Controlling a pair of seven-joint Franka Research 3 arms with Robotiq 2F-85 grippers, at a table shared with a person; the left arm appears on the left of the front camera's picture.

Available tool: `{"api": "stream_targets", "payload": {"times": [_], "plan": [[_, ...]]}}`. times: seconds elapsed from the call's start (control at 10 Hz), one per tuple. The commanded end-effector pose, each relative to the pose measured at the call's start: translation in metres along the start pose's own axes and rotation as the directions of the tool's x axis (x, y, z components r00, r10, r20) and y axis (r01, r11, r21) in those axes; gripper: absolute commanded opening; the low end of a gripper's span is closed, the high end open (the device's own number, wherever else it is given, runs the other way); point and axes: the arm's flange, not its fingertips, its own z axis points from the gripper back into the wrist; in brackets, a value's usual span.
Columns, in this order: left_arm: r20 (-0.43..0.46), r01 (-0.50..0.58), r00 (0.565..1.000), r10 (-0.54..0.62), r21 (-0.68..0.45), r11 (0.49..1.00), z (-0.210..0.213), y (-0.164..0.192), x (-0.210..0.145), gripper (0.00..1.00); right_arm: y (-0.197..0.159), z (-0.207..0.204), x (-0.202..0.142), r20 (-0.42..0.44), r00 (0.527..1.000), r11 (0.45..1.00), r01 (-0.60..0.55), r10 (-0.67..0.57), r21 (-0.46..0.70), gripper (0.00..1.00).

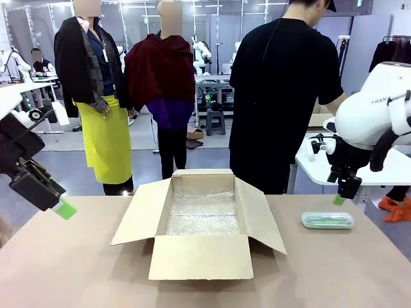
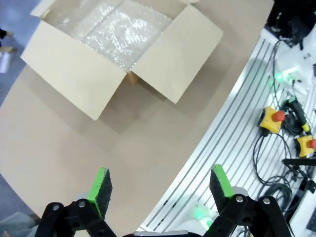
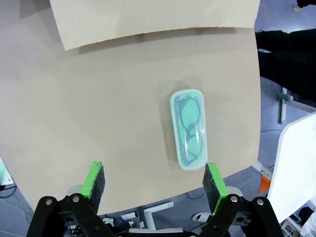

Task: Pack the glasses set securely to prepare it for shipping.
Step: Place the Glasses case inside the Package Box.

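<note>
L gripper (image 2: 160, 173) open, hovering; R gripper (image 3: 153, 167) open, hovering.

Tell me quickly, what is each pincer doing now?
Left pincer: open, holding nothing.
Right pincer: open, empty, above the mint green oblong clear-wrapped glasses pack.

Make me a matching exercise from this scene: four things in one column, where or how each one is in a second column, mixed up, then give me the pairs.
Column one:
1. cardboard box
2. bubble wrap
3. mint green glasses pack
4. left pincer

Column two:
A. lying flat on the table, right of the box
B. open and empty, at the table's left side
C. lining the bottom of the box
D. flaps spread open, mid-table

Pairs: 1-D, 2-C, 3-A, 4-B.
</note>
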Motion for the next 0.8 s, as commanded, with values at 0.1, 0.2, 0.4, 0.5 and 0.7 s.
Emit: {"api": "stream_targets", "payload": {"times": [0.1, 0.2, 0.4, 0.5, 0.7], "plan": [[-0.026, 0.004, 1.0, -0.004, -0.002, 1.0, -0.01, 0.004, 0.003, 1.0, 0.009, 0.002, 0.004, -0.002, 1.0, 1.0, 0.008, -0.008, -0.011, 1.0], [-0.026, 0.004, 1.0, -0.004, -0.002, 1.0, -0.01, 0.004, 0.003, 1.0, 0.009, 0.002, 0.004, -0.002, 1.0, 1.0, 0.008, -0.008, -0.011, 1.0], [-0.026, 0.004, 1.0, -0.004, -0.002, 1.0, -0.01, 0.004, 0.003, 1.0, -0.02, 0.0, 0.007, -0.034, 0.999, 0.994, 0.003, 0.0, 0.11, 1.0], [-0.026, 0.004, 1.0, -0.004, -0.002, 1.0, -0.01, 0.004, 0.003, 1.0, -0.039, -0.014, 0.009, -0.05, 0.998, 0.987, -0.015, 0.024, 0.158, 1.0], [-0.026, 0.004, 1.0, -0.004, -0.002, 1.0, -0.01, 0.004, 0.003, 1.0, -0.064, -0.042, 0.006, -0.047, 0.998, 0.978, -0.041, 0.052, 0.206, 1.0]]}}
